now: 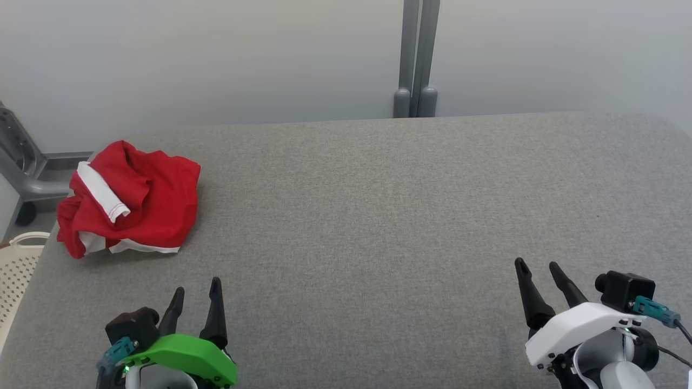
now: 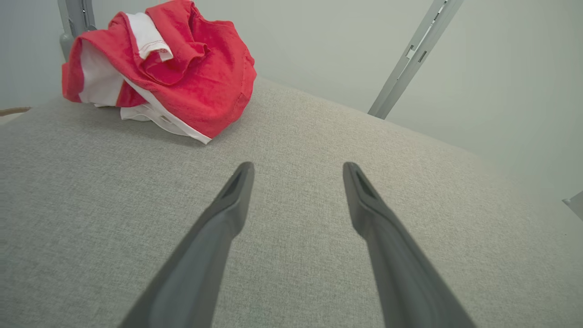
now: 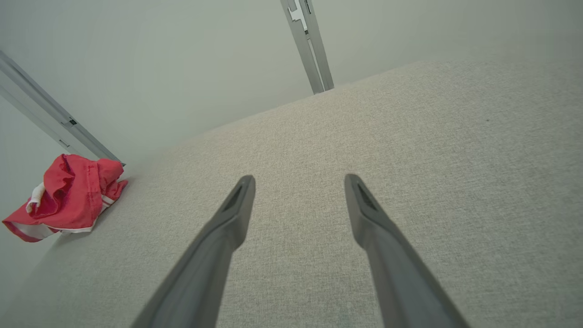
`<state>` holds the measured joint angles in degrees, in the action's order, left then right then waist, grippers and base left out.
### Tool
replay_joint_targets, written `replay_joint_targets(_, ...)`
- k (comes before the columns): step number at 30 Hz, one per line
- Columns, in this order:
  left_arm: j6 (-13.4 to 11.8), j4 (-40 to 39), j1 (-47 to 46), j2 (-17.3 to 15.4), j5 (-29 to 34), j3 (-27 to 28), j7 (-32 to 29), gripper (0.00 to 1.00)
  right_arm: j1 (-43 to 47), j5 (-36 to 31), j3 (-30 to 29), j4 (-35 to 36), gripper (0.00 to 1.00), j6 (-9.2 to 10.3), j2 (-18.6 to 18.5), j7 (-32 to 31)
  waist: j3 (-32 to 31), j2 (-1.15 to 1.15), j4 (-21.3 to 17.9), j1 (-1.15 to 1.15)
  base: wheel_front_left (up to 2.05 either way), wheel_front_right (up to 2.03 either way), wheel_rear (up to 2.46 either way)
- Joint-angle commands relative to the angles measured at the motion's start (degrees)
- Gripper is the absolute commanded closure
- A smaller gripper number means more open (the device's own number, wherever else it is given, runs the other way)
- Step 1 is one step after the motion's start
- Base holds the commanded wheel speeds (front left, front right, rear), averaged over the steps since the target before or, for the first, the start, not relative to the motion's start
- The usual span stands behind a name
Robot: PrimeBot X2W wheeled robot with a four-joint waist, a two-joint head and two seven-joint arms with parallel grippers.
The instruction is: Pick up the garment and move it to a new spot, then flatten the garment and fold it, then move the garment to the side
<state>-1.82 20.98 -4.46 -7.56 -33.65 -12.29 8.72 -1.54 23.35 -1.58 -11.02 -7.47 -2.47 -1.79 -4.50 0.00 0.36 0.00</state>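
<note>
L gripper point(image 1: 198, 286), R gripper point(image 1: 537, 265) spread; garment point(image 1: 140, 200) crumpled.

Two dark-fingered grippers, one capped green, the other white.

The left gripper point(image 1: 197, 286) wears a curved, bright green cover point(image 1: 184, 354); the right gripper point(image 1: 537, 265) has a glossy white cover point(image 1: 573, 324) above a rounded pale grey wrist point(image 1: 621, 375). Each carries a boxy black camera point(image 1: 624, 289) at its side with a teal plug point(image 1: 654, 309); a thin black cable point(image 1: 682, 330) runs from the right one. A small green light point(image 1: 125, 370) glows under the left cover. The fingers point(image 2: 237, 191) are matt dark grey, tapering to narrow tips with a sunken slot on the inner face.
</note>
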Motion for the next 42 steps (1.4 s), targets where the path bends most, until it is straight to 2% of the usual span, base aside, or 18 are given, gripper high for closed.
replay_joint_targets(1,-0.3,-0.2,-0.4,-0.7,1.7,-0.3,0.6,0.0,0.0,-2.0,0.1,0.8,0.0,-0.02,-0.3,-0.1,-0.1,0.0,0.1,0.0,0.0,0.0,0.0)
replay_joint_targets(42,-2.7,0.9,1.4,-3.1,13.6,-4.9,4.5,0.0,0.5,-18.5,0.9,-0.3,0.0,-0.03,-0.5,0.4,-2.8,0.0,0.2,0.0,0.0,0.0,0.0)
